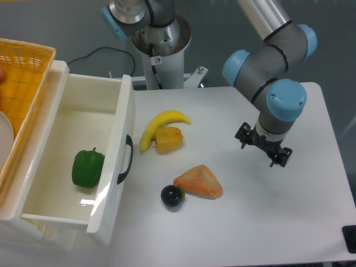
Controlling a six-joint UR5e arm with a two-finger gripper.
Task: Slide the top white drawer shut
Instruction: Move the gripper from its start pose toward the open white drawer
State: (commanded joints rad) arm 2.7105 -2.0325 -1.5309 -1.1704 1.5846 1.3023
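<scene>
Shiny white plastic makes up the top white drawer [83, 161], a box pulled far out over the left edge of the table [289, 222], with a curved black handle [125, 159] on its front. A smooth green pepper [87, 168] sits inside it. A yellow woven basket [25, 89] rests by the drawer at the far left corner. Near the middle of the table lie a bent yellow banana [160, 127], an orange lumpy piece [169, 139] touching it, a small round black ball [172, 196], and an orange wedge [199, 182] right beside the ball. The gray and blue arm [267, 72] bends down over the right side, well apart from the drawer. Its gripper [263, 146] points down at the table, and its fingers are apart. Bare white table lies between the gripper and the food.
</scene>
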